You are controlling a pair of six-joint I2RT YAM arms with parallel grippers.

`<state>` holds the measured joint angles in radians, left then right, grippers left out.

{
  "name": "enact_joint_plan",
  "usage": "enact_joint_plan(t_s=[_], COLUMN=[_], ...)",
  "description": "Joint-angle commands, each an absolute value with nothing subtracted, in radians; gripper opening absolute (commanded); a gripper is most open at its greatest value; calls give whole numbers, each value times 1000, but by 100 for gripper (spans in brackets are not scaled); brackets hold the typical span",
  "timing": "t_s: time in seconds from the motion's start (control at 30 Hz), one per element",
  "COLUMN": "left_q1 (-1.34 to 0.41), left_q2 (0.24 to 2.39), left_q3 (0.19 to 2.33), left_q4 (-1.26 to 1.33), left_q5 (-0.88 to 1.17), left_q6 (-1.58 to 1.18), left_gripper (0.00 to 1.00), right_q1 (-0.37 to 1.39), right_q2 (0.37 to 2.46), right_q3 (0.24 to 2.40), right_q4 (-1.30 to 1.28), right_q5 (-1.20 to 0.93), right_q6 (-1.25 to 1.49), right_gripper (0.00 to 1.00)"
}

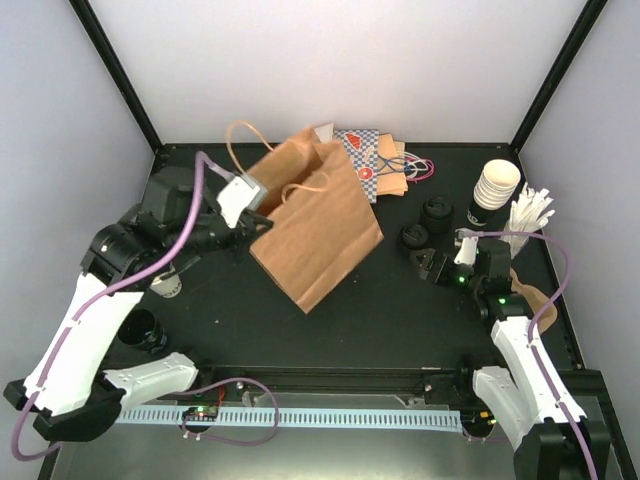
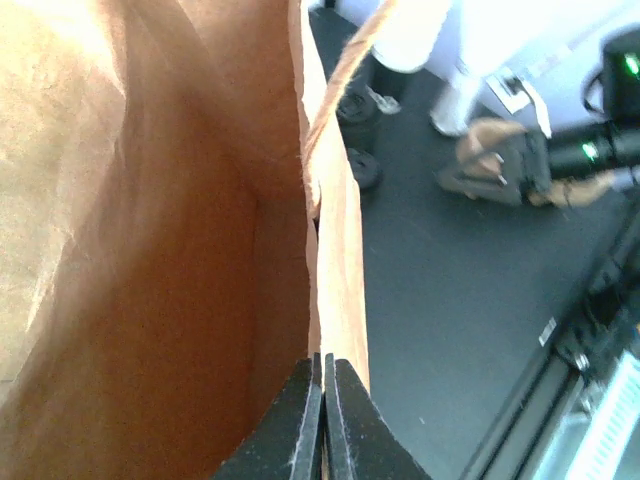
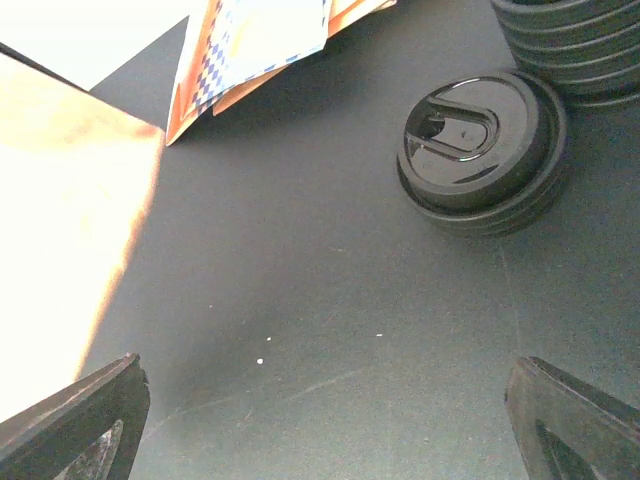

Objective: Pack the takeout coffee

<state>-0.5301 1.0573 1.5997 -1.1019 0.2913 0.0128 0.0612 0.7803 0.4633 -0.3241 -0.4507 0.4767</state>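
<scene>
A brown paper bag [image 1: 315, 228] hangs in the air over the middle of the table, its mouth toward the left. My left gripper [image 1: 256, 222] is shut on the bag's rim [image 2: 338, 250]; its own view looks into the bag's hollow inside [image 2: 150, 260], with the fingertips [image 2: 300, 410] pressed together on the paper. A small white cup [image 1: 166, 284], perhaps the takeout coffee, shows mostly hidden under my left arm. My right gripper [image 1: 432, 263] is open and empty, low over bare table [image 3: 325, 430], just short of loose black lids [image 3: 480, 145].
Stacks of black lids [image 1: 437, 210] and a stack of cream cups [image 1: 497, 185] stand at the back right, with white sticks [image 1: 530, 212] beside them. Patterned bags [image 1: 370, 160] lie behind the brown bag. A black object [image 1: 141, 330] sits near the left arm.
</scene>
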Motion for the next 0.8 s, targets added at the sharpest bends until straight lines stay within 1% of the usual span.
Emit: enact_joint_plan(t_s=[0.0,0.1,0.17,0.3,0.4,0.57,0.67,0.73,0.77], left_q1=[-668,-746,-765,-770,-770,-770,-770,-770,-770], left_q2=[1049,1054,1065,1084,1079,1086,1105,1114,1114], left_q3=[1525,1462,1433,1422,1431,1452,1443,1425,1409], left_q4=[-1053,-1007,-977,-939,-916,-893,-893,-881,-868], left_q5=[235,126,68,3,-64,-229,-261,-245,-237], left_q6=[81,118,130,166,239,357,391,396,390], left_gripper=[1,2,1,1,1,1,2,2,3], right_q1=[70,81,90,146,219,281,297,302,302], right_q2=[794,816,840,894,919,952,980,997,1002], right_q3=[483,489,492,500,510,525,557,576,584], right_q4=[-344,-358,-360,-355,-343,-295,-298,-310,-318], right_q5=[-498,-506,-522,-526,-482,-456,-438,-410,-401], right_q6=[468,460,455,467,485,525,528,529,528], right_gripper=[100,100,100,100,100,100,100,100,100])
